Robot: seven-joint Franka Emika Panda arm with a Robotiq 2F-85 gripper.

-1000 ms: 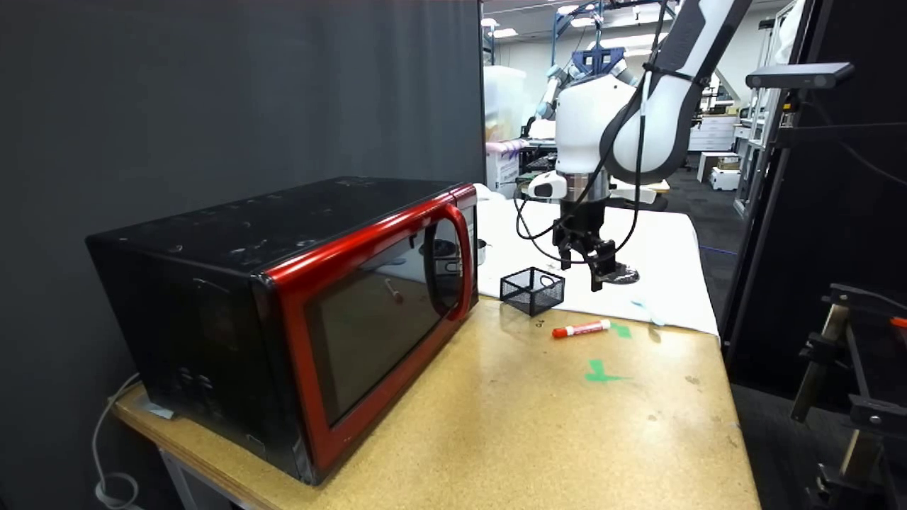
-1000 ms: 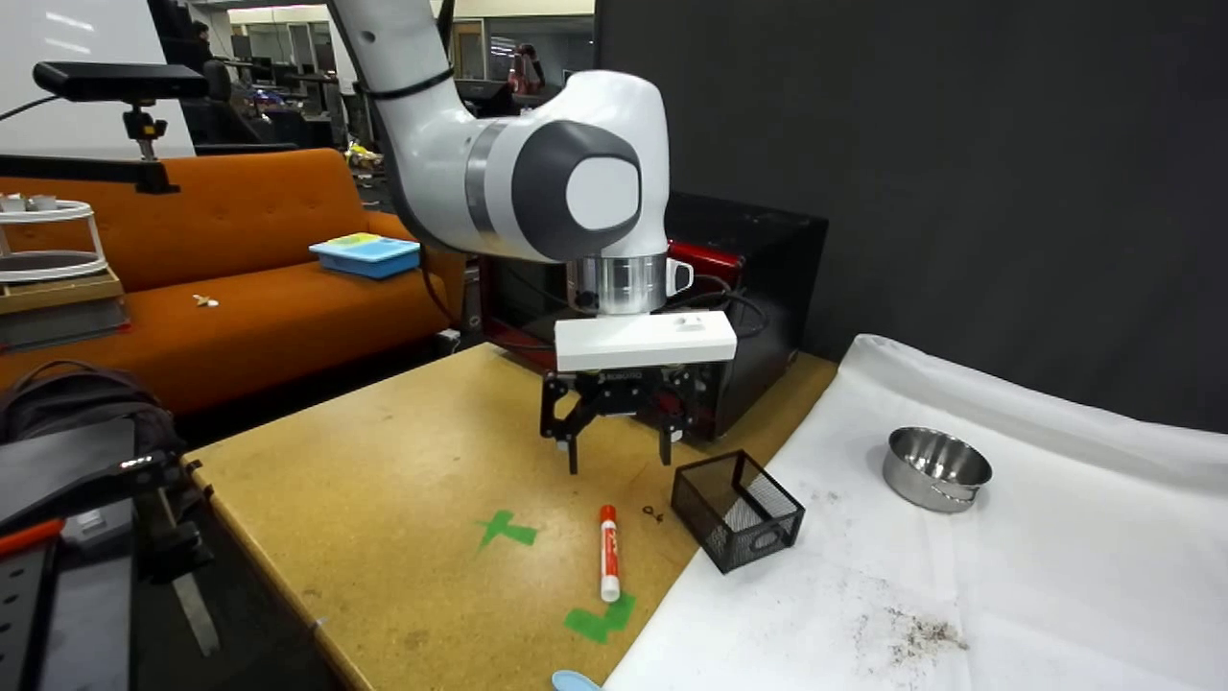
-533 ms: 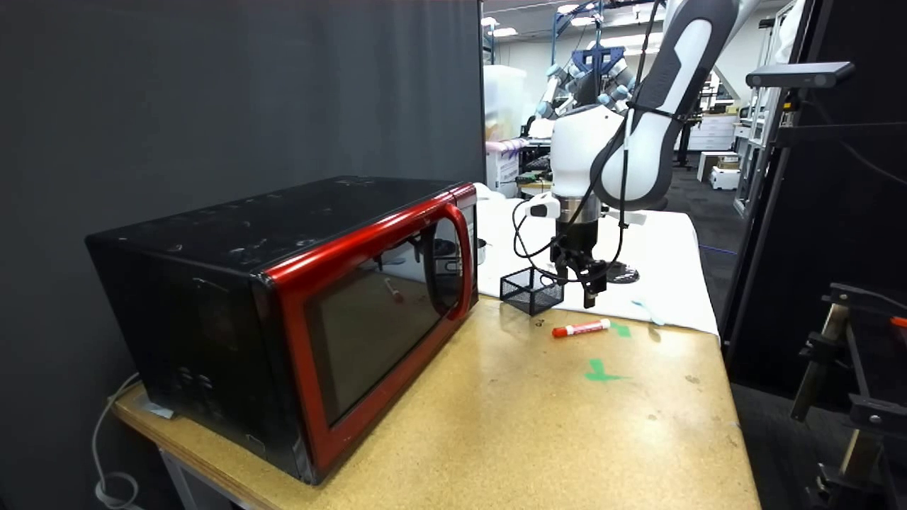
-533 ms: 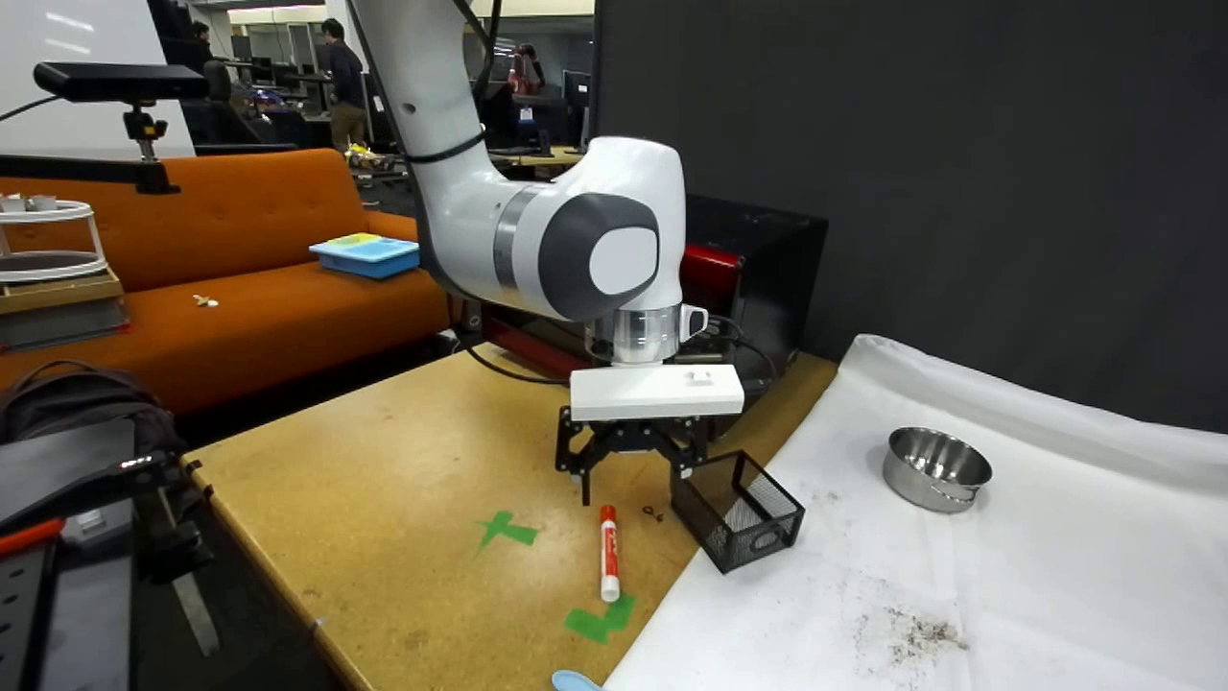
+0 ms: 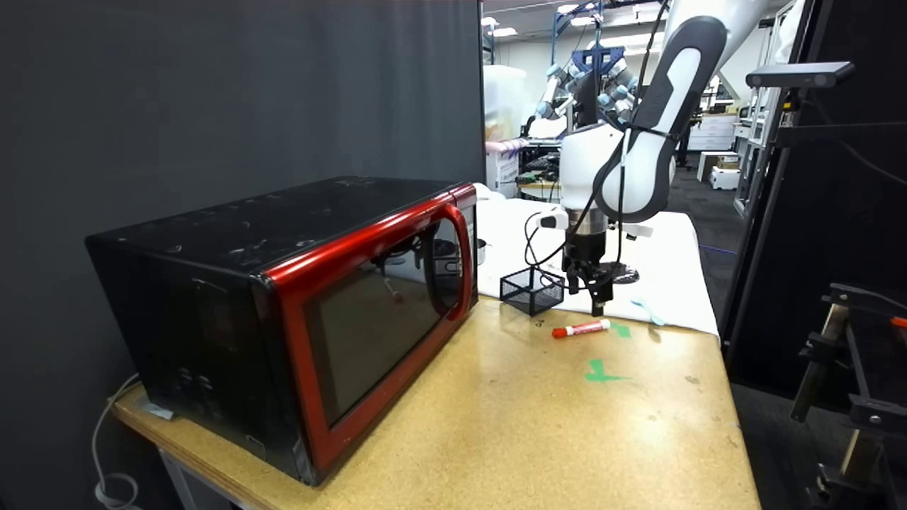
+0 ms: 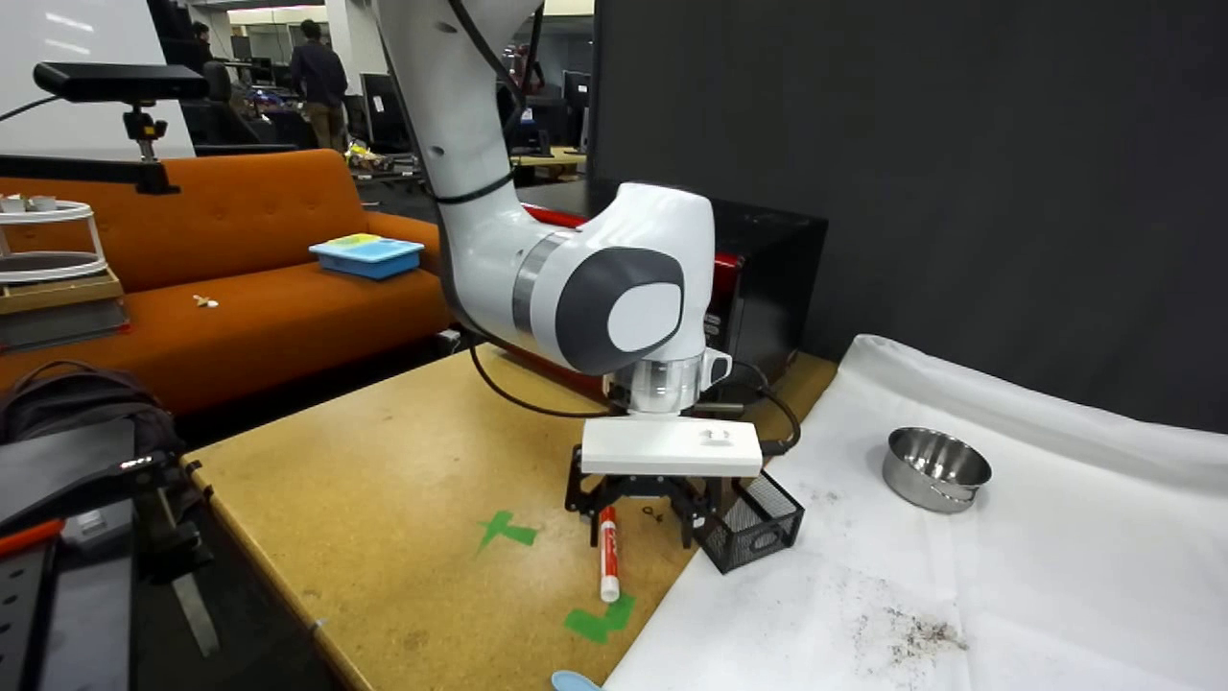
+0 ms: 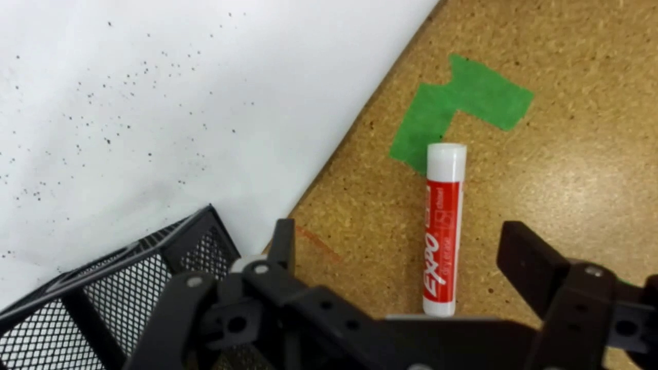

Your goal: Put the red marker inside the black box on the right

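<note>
Wrist view shows the gripper (image 7: 401,244) spread wide, its fingers (image 7: 529,262) well apart to either side of the red marker (image 7: 443,231) with bare tabletop (image 7: 591,169) in the gaps, the marker lying flat by the green tape (image 7: 491,95), near the black box (image 7: 110,269).

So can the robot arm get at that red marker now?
Probably yes: the gripper hangs open, and in the wrist view the red marker shows between its jaws with nothing lying on it. The black box looks close to one jaw, though.
</note>
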